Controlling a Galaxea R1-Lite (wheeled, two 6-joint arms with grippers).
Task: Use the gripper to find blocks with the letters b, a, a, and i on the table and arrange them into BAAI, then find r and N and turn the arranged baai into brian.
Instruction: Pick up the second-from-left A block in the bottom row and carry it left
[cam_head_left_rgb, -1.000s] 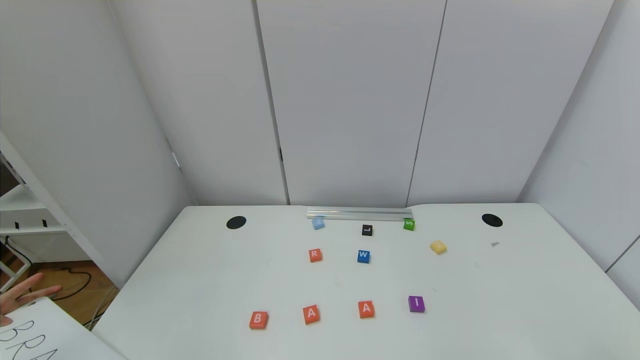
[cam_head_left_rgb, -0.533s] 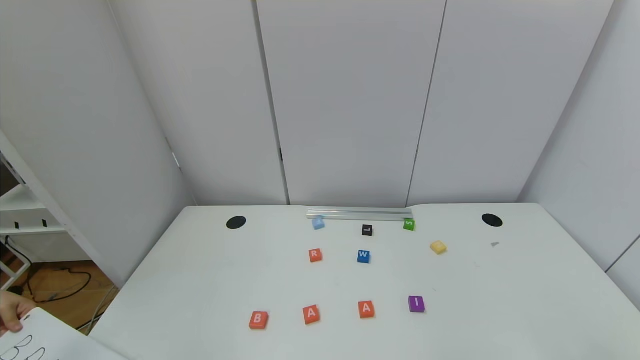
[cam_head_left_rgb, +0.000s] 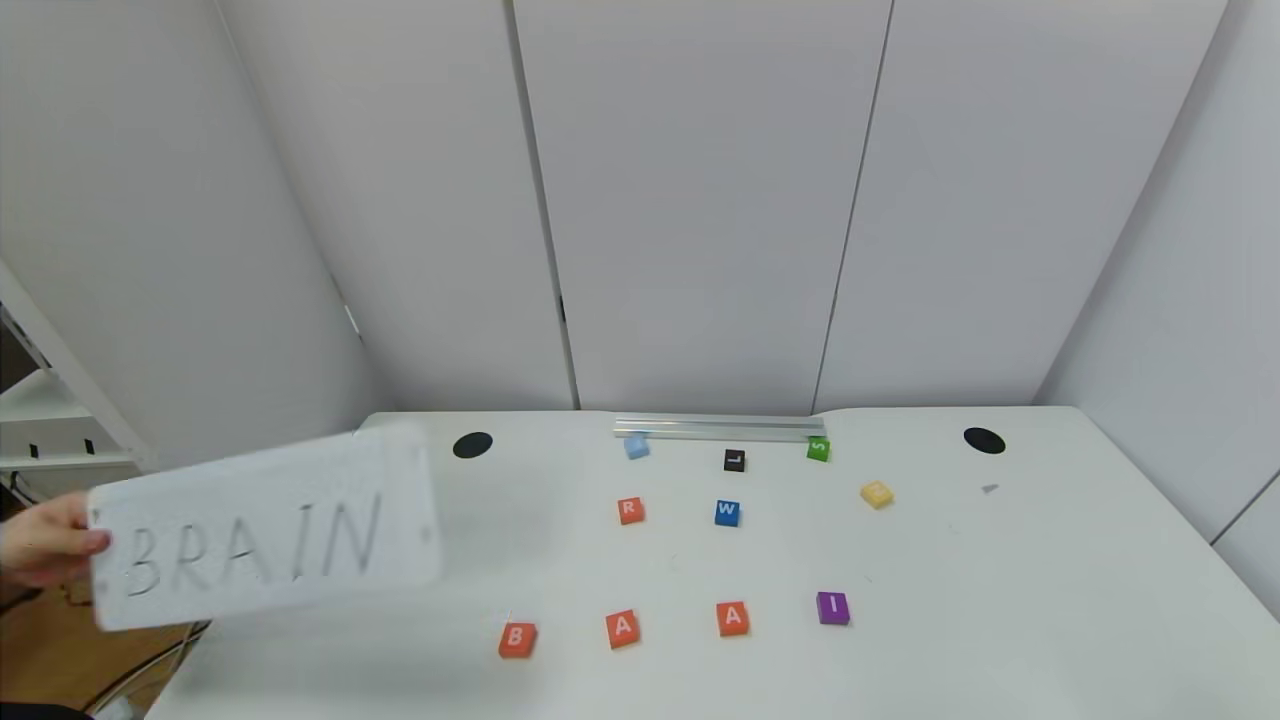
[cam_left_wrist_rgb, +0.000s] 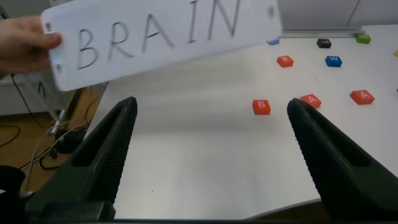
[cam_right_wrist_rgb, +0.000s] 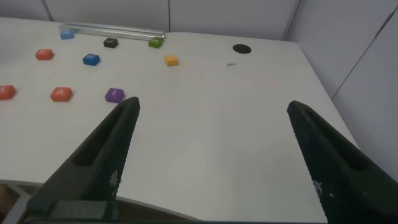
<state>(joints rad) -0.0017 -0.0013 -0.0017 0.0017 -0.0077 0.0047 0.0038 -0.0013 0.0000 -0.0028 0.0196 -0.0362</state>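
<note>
- the left tool hangs well above the near left edge of the desk, its two dark fingers spread wide with nothing between them.
- the right tool hangs over the near right part of the desk, fingers equally wide apart and empty.
- the blocks lie in a row ahead of both tools: orange-red b, orange-red a, second orange-red a and purple i, each apart from the next.
- from the left tool, the b is the closest tile, ahead and slightly toward the right tool; the i is the row tile closest to the right tool.
- r sits beyond the row, with a blue w tile beside it.
- n, yellow, lies farther out, toward the right tool's side.
- a pale blue tile, a black l tile and a green s tile lie farthest away, near a metal strip.
- a person's hand holds a white board reading "brain" above the left tool's side.
</note>
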